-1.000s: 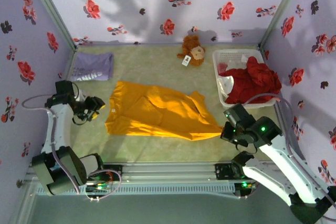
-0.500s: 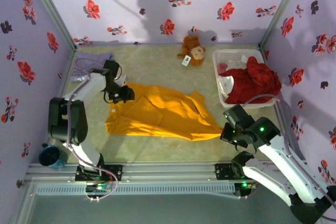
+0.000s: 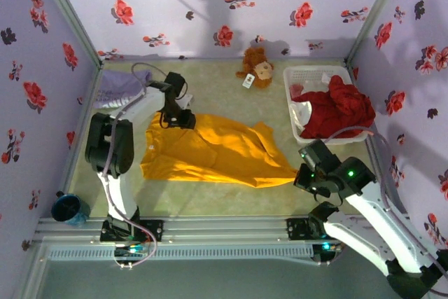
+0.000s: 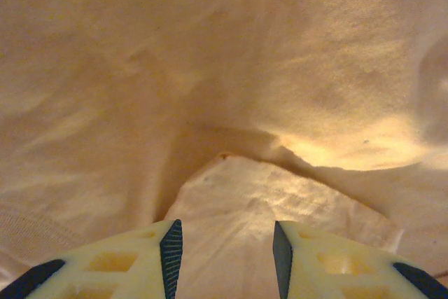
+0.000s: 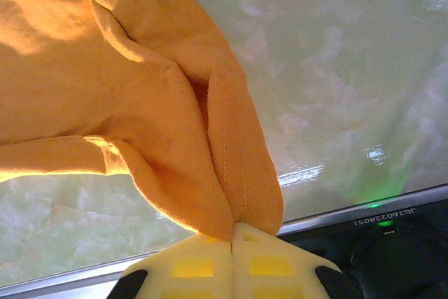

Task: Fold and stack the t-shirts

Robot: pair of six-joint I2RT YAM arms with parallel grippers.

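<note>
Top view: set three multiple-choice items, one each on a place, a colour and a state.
1. The plush toy lies: A at the near edge; B by the back wall; C against the left wall.
2. The heap of clothes in the basket is: A green; B blue; C red.
3. The right gripper is: A shut on the corner of the orange t-shirt; B wide open; C shut on nothing.
Answers: 1 B, it sits just below the flowered wall; 2 C, red cloth spills over the white rim; 3 A, it pinches the orange hem.

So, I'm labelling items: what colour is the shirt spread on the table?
Orange-yellow t-shirt; best in top external view.
</note>
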